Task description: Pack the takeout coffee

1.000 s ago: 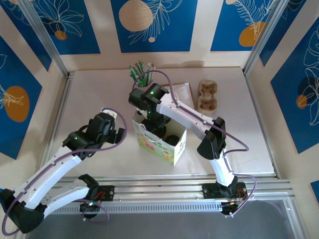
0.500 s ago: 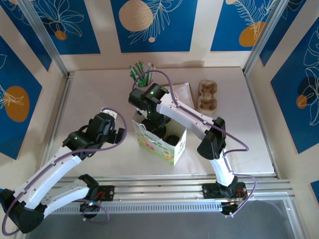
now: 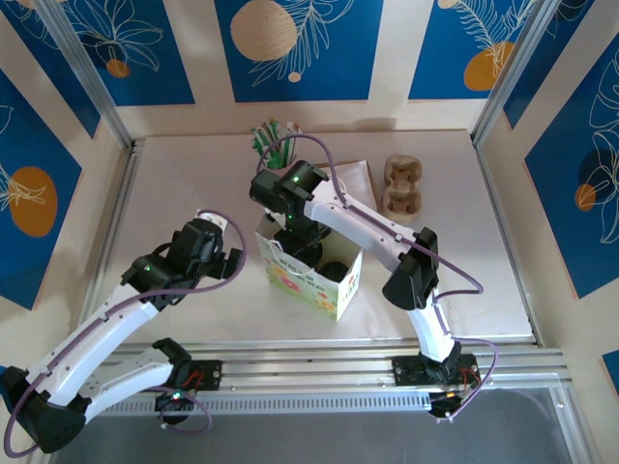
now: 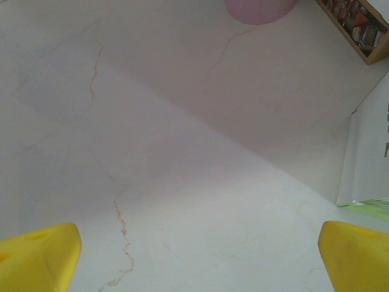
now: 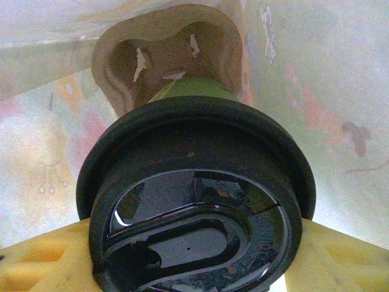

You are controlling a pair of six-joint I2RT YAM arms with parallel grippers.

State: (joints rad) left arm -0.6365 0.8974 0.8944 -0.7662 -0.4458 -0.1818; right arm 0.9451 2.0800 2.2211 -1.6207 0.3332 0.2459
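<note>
No brand or word can be read anywhere. The paper bag (image 3: 314, 280) carries a flower print in green, pink and yellow on its near face. In the left wrist view its pale side wall (image 4: 364, 152) bears a few dark marks at the picture's edge, cut off and unreadable. The lid (image 5: 194, 201) has raised moulded ridges but no legible lettering.

The takeout coffee (image 5: 191, 90) stands upright inside the bag, its green body seated in a brown pulp cup holder (image 5: 161, 36), with the printed bag walls on both sides. The round black plastic lid is glossy, with a broad rim and a sunken centre.

The right pincer (image 5: 194, 261) reaches down into the bag's open top (image 3: 302, 242), and its yellow fingers (image 5: 42, 258) press the lid's rim from either side, holding the cup.

The left pincer (image 4: 194, 255) hangs over the bare worktop (image 4: 152, 152) left of the bag, its yellow fingertips spread wide with nothing between them. A pink cup (image 4: 261, 6) stands farther off; from above it holds green-and-white sticks (image 3: 274, 135). One more pulp holder lies to the right of the bag, well apart from it.
</note>
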